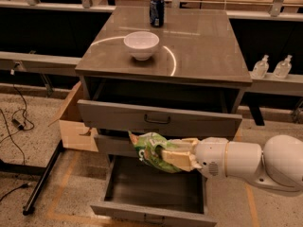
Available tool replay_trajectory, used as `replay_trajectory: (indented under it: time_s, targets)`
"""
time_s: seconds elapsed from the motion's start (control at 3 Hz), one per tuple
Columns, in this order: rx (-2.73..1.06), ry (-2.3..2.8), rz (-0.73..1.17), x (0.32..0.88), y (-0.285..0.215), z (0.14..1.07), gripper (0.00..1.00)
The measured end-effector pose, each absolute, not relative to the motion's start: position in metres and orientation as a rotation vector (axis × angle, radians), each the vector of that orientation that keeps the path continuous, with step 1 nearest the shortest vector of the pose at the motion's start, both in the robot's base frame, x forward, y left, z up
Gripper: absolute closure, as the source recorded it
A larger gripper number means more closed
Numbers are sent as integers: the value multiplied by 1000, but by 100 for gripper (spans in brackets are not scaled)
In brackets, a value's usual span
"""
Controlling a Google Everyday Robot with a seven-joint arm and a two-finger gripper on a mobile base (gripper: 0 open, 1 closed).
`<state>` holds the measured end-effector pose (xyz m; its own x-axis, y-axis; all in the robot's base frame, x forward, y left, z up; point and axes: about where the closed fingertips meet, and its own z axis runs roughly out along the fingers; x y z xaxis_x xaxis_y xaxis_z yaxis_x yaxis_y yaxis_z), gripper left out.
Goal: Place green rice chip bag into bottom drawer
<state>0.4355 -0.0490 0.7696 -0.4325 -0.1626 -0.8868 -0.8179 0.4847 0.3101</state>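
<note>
Hand (170,156), clamped on the green rice chip bag (147,148), hangs over the open bottom drawer (151,189); bag juts level ahead of it, drawer cavity directly beneath.
</note>
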Motion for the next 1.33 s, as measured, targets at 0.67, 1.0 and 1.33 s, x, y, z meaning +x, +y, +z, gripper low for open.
replay_trajectory:
  time_s: [0.67,1.0,1.33]
  targets:
    - [-836,1877,900,462,-64,671,100]
    - [-838,1880,900,470,-70,622,100]
    - [-832,1867,905,477,-68,579,100]
